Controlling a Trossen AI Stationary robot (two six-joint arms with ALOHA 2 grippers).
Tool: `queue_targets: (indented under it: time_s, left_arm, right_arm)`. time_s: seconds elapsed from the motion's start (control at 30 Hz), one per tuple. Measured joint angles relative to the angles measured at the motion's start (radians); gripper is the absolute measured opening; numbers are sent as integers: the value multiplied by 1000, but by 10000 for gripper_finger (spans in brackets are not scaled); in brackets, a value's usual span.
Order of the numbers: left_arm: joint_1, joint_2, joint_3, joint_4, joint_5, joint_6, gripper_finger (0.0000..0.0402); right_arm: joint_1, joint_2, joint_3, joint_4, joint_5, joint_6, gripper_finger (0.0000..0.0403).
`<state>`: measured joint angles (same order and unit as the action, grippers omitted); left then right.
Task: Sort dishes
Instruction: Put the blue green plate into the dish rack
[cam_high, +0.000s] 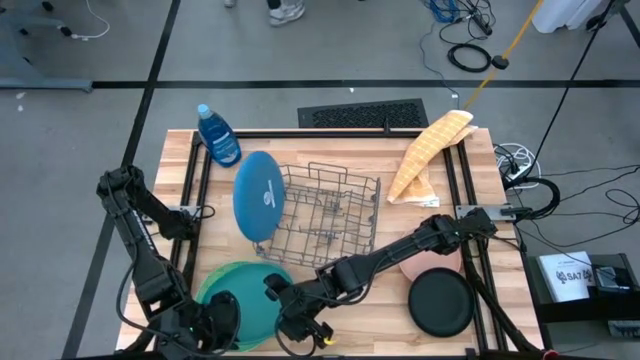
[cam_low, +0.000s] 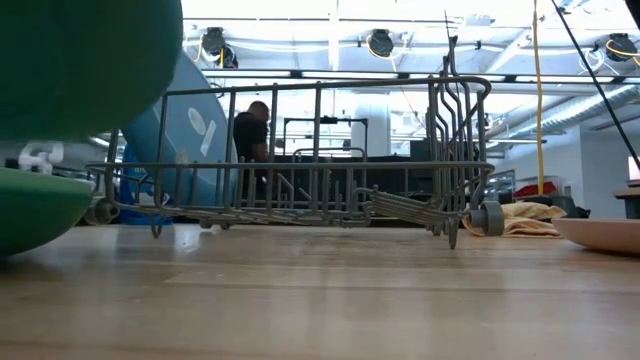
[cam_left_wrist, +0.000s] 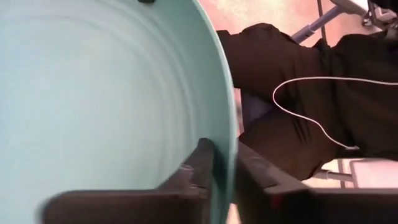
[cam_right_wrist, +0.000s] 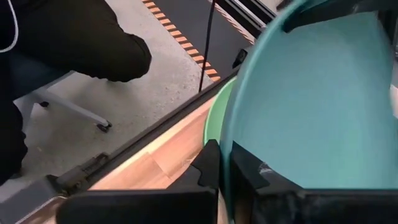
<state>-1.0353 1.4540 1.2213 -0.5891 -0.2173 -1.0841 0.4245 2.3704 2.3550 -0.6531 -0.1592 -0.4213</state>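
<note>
A dark green plate (cam_low: 80, 60) hangs above a light green plate (cam_low: 30, 210) that lies flat on the table's near left. My left gripper (cam_high: 222, 318) and my right gripper (cam_high: 285, 310) are both shut on the dark green plate's rim, left and right of it. A blue plate (cam_high: 258, 195) stands on edge, leaning against the left side of the grey wire rack (cam_high: 325, 215). At the near right a black plate (cam_high: 440, 300) lies flat. A pink plate (cam_high: 428, 264) lies beside it, partly under my right arm. My left gripper pinches the dark green plate's rim (cam_left_wrist: 225, 134) between its two fingers, one finger (cam_left_wrist: 202, 165) on the plate's hollow face and one behind it. The plate is lifted clear of the table. My right gripper pinches the same plate's rim (cam_right_wrist: 227, 134) on the opposite side, with one finger (cam_right_wrist: 249, 168) on the hollow face and the other finger (cam_right_wrist: 208, 165) outside. It slants down from the table's right. The light green plate (cam_right_wrist: 214, 118) lies below.
A blue bottle (cam_high: 218, 135) stands at the far left and a yellow cloth (cam_high: 430, 150) lies at the far right. A person in dark clothes (cam_right_wrist: 74, 43) sits just past the table's near edge. Bare wood lies between the rack and the near edge.
</note>
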Motion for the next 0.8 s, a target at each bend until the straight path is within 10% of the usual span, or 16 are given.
queue_targets:
  time_s: [0.33, 0.57, 0.8]
  left_arm:
    - [-1, -21, -2, 167, 18, 88, 3]
    - [-1, -66, 24, 231, -62, 196, 1]
    - [-1, -97, 73, 214, -294, 318, 1]
  right_arm:
    - [52, -44, 0, 43, 55, -27, 94]
    - [133, -205, 3, -21, 413, -146, 211]
    - [237, -421, 4, -167, 707, -117, 228]
